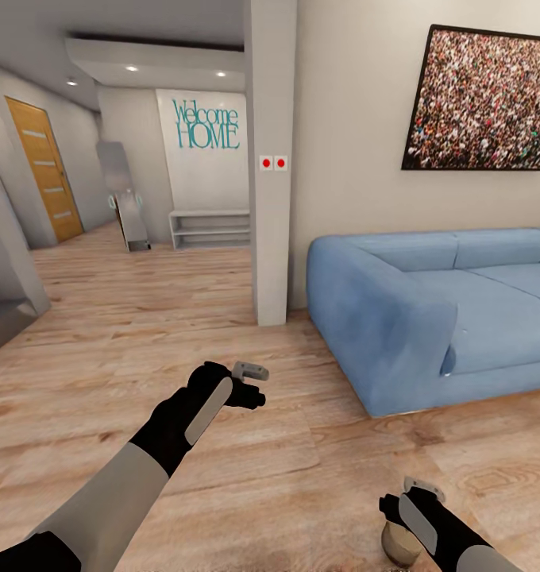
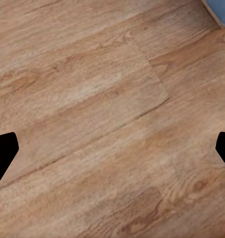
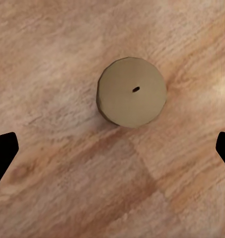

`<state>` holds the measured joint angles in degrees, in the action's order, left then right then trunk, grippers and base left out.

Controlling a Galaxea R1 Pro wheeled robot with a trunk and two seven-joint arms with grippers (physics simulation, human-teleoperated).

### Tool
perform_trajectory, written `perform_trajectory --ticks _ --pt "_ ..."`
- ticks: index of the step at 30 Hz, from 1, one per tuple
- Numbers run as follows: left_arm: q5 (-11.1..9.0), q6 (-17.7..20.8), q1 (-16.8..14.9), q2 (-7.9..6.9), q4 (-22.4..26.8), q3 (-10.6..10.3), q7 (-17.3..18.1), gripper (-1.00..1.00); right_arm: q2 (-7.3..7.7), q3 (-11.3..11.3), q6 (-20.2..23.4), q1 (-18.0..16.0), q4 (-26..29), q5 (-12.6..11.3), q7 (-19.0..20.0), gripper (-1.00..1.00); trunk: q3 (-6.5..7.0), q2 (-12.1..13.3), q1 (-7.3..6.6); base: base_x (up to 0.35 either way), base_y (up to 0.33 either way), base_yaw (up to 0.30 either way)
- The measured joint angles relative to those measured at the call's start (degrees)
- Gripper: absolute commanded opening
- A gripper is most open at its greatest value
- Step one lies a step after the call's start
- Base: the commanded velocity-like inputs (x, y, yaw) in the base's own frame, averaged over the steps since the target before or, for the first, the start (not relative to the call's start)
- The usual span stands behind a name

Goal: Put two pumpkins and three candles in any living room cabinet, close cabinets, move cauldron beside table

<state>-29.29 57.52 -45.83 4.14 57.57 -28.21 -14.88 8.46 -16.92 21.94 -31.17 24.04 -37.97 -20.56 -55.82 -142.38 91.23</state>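
A short tan candle (image 1: 398,547) stands upright on the light wood plank floor, at the bottom right of the head view. My right gripper (image 1: 394,510) hangs just above it, open. In the right wrist view the candle's round top (image 3: 132,92) with its small dark wick hole lies ahead of the right gripper (image 3: 112,151), and the two black fingertips (image 3: 3,153) stand wide apart, off the candle. My left gripper (image 1: 252,396) hovers over bare floor to the left, open and empty. The left wrist view looks down past the left gripper (image 2: 112,151) onto planks.
A blue sofa (image 1: 429,318) stands close on the right, its corner (image 2: 219,9) also near the left gripper. A white pillar (image 1: 270,199) rises behind it. To the left a hallway leads to an orange door (image 1: 44,171) and a white shelf (image 1: 210,229).
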Motion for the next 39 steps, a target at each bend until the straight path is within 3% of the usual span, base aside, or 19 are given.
perform_trajectory --ticks 3,13,39 --pt "0.01 0.0 0.0 0.0 0.03 0.0 0.0 1.0 -0.06 0.0 -0.02 0.0 0.0 -0.03 -0.12 1.0 -0.58 -0.84 0.48 0.0 0.0 0.0" --pt "0.01 0.0 0.0 0.0 0.19 0.24 -0.22 1.0 -0.09 0.0 -0.03 0.0 0.0 -0.03 -0.17 1.0 -0.58 -0.85 0.48 0.011 0.0 0.0" --pt "0.0 0.04 0.0 0.0 0.31 0.48 -0.02 1.0 -0.01 0.0 -0.02 0.0 0.0 -0.03 -0.19 1.0 -0.58 -0.85 0.47 0.225 -0.088 0.0"
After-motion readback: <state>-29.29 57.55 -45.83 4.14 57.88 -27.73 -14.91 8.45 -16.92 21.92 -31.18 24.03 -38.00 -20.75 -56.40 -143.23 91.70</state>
